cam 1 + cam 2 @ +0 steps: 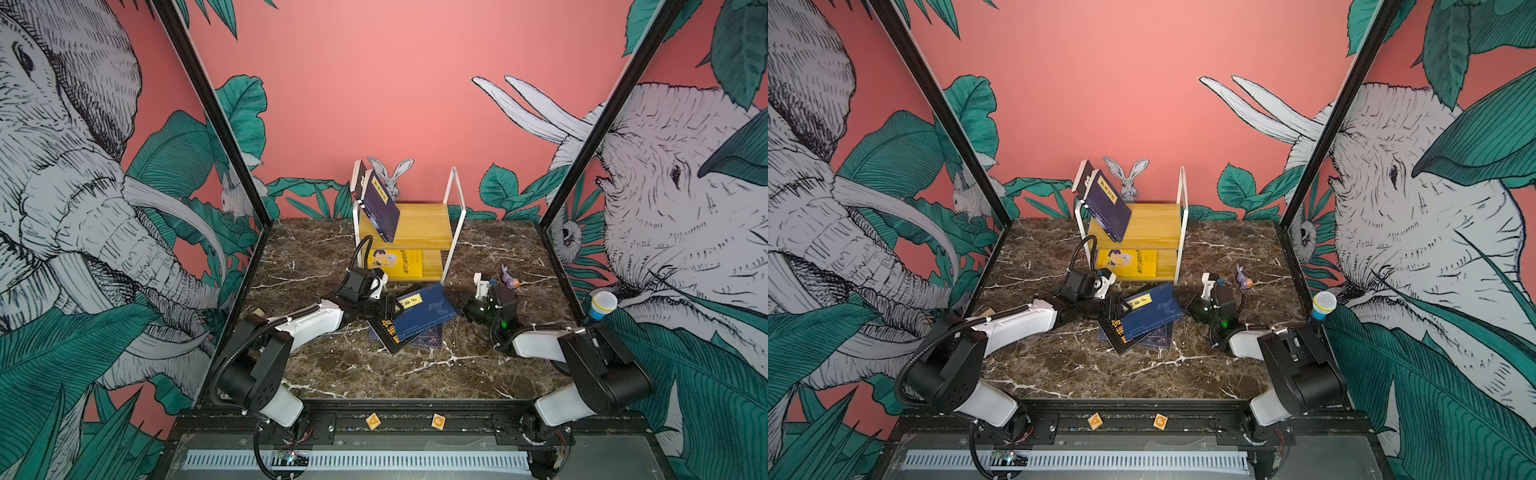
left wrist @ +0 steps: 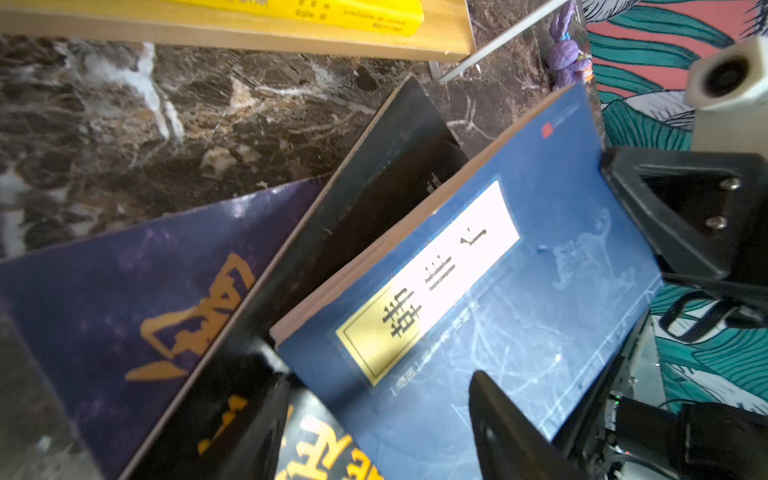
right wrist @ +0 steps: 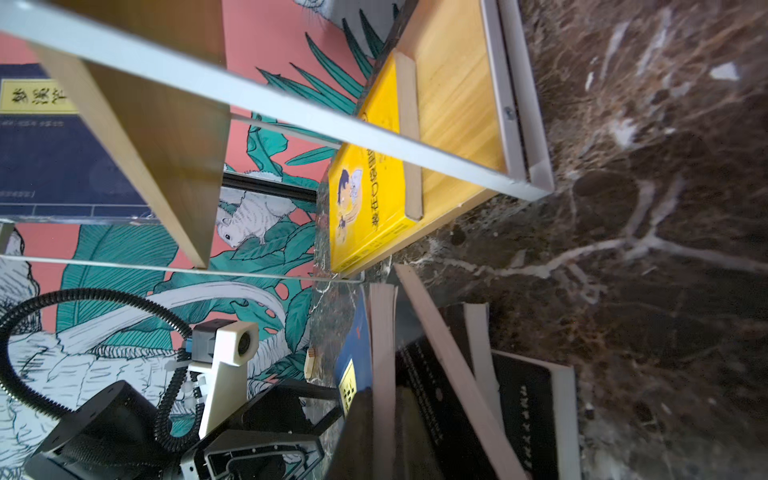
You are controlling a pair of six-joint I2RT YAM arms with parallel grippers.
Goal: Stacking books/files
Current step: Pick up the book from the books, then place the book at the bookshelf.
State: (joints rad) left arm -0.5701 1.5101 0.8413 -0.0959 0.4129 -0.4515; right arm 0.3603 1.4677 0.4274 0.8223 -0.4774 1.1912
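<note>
Nearest, on the marble bench [image 1: 374, 374], lies a loose pile. A purple book [image 1: 428, 338] is at the bottom and a black book [image 1: 386, 336] lies askew across it. On top is a blue book [image 1: 424, 309] with a yellow label, tilted rather than flat.

The left claw [image 1: 395, 308] sits at the blue book's left end with its fingers apart, and that corner lies between them unpinched. The right claw [image 1: 457, 306] is clamped together on the opposite edge, so it alone seems to carry the raised side.

I judge the step to be handling the blue book, though I cannot tell whether it is being settled on the pile or lifted off. Next, the left claw should back clear of the cover, and the right should move the thin book level without dragging the black one.

Farther back, a wooden shelf [image 1: 419, 224] holds a yellow book [image 1: 397, 264] flat below and navy books [image 1: 380, 205] leaning above.
</note>
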